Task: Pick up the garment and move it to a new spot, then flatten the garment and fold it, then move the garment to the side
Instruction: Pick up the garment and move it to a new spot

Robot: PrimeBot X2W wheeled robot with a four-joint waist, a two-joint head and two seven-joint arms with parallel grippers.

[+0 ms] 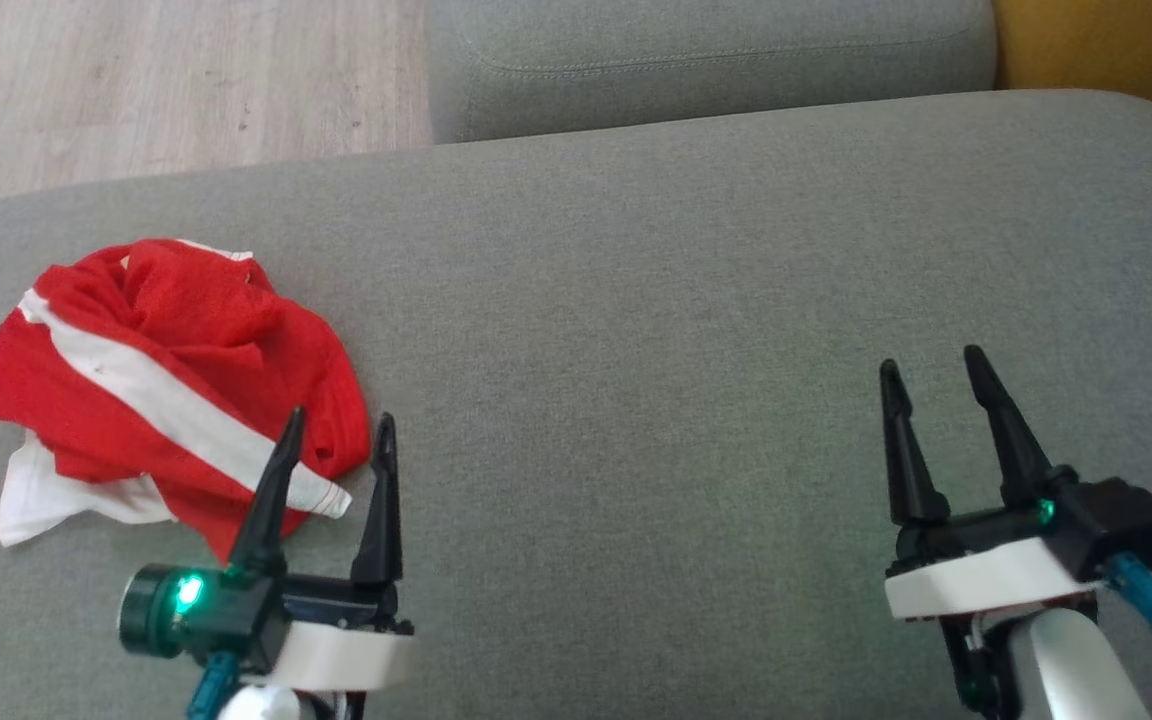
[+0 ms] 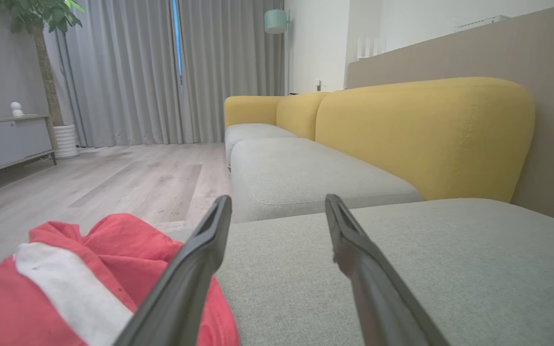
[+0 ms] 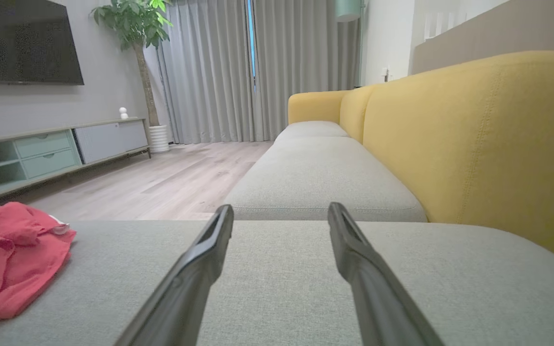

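Red-and-white garment (image 1: 166, 380) lay crumpled on the sofa seat (image 1: 636, 350); every step appeared outstanding. Left pincer (image 1: 341, 415) and right pincer (image 1: 931, 358) stood spread, empty.

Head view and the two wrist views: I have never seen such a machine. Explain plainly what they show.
This is a wheeled robot with two arms. The head view looks down from its head at a grey sofa cushion. The black prongs at lower left are the left jaws, those at lower right the right jaws; both stand open and hold nothing. Each wrist view comes from a camera on that arm, looking along its own two fingers. A crumpled red and white garment lies on the cushion, right by the left jaws; whether a fingertip brushes it I cannot tell. Behind are yellow backrests and a wood floor.
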